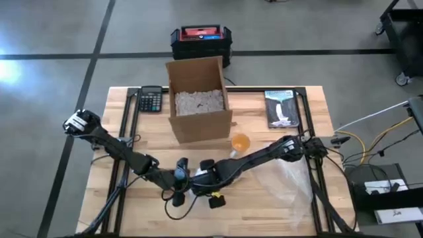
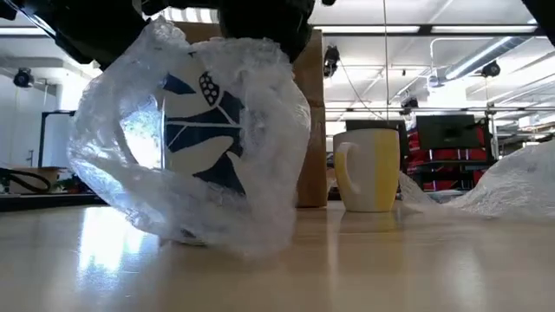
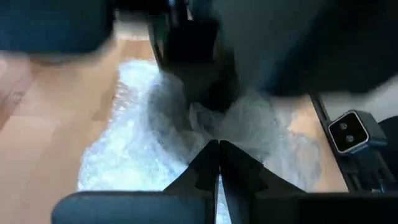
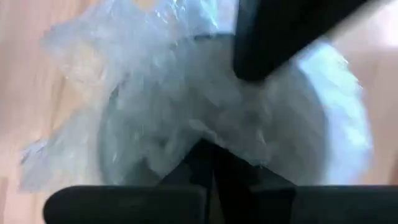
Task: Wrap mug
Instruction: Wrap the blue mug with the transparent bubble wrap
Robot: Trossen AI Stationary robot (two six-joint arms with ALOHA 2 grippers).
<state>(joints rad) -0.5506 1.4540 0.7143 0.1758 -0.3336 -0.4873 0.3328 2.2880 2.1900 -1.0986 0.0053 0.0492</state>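
Wooden table [image 1: 277, 211]: both grippers, left [image 3: 218, 149] and right [image 4: 208, 149], pinch bubble wrap [image 2: 260, 199] closed over the patterned mug [image 2: 204, 121], near the box [image 1: 198, 99].

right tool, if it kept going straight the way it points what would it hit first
Most likely the bubble wrap bunched over the mug: the right tool points straight into it, fingers together. Whether they already touch is unclear.

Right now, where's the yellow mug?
In the high view, the yellow mug stands unwrapped right of table centre, just off the cardboard box's front right corner, beside the right arm.
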